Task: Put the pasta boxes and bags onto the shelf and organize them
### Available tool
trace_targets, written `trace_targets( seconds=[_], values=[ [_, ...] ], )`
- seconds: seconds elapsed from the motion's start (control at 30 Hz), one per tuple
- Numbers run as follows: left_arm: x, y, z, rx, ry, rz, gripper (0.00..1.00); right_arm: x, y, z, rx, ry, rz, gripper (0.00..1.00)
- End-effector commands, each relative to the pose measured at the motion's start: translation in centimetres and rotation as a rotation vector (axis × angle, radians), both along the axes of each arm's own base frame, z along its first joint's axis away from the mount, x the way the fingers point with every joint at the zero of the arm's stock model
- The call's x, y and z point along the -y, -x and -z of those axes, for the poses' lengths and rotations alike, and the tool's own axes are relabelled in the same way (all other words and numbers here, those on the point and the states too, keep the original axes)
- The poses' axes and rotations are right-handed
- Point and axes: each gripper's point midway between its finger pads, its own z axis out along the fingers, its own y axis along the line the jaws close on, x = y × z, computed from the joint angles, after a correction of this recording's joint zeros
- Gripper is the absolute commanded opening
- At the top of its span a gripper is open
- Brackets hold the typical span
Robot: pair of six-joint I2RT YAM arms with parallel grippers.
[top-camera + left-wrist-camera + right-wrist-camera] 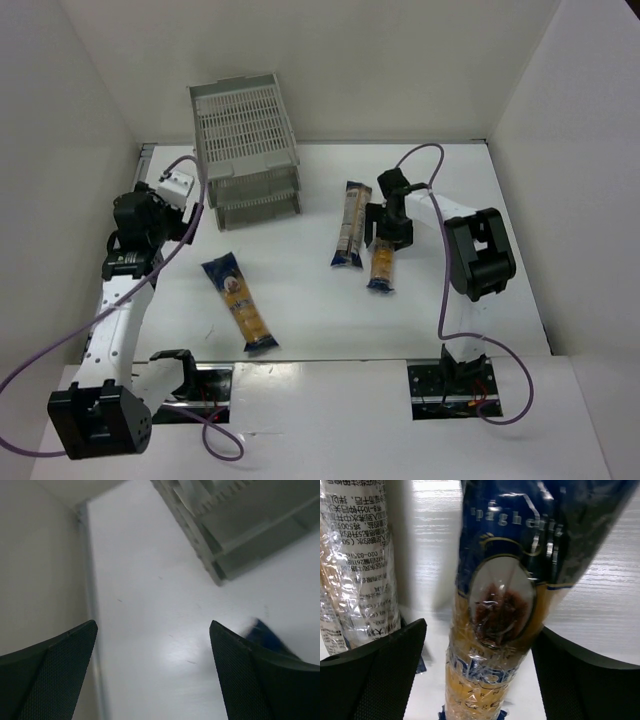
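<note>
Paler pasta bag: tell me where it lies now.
In the top view the paler pasta bag lies right of the shelf, just left of the orange bag that the right gripper straddles.

The left arm point(120, 300) is made of white tubular links joined by black boxy joints. It has a bulky black housing point(100, 420) at seven o'clock in the top view and a small white block point(175, 185) at its wrist. The right arm point(435, 212) has the same white link and a black joint block point(478, 252) at three o'clock. A thin purple cable point(441, 290) loops off the right arm, and a second purple cable point(32, 368) off the left. The left pincer point(152, 623) and right pincer point(481, 625) have dark wedge-shaped fingers point(65, 665) with finely meshed faces.
</note>
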Motion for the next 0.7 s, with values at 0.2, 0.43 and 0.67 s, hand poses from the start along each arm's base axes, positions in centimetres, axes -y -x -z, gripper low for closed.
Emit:
trace_targets(
  seconds=[0.2, 0.43, 0.67],
  values=[
    [5.3, 4.2, 3.5, -0.234, 0.581, -0.109, 1.00, 1.4, 2.9, 4.0, -0.104, 0.111, 0.088, 0.31],
    [5.1, 4.8, 2.5, -0.215, 0.579, -0.114, 1.00, -2.1, -0.3, -2.5, 0.066, -0.082, -0.137, 0.00],
    [9.1, 5.0, -1.3, -0.254, 0.637, 0.145, 1.00, -6.1, -4.5, -22.7, 0.481, -0.573, -0.293, 0.00]
  ],
)
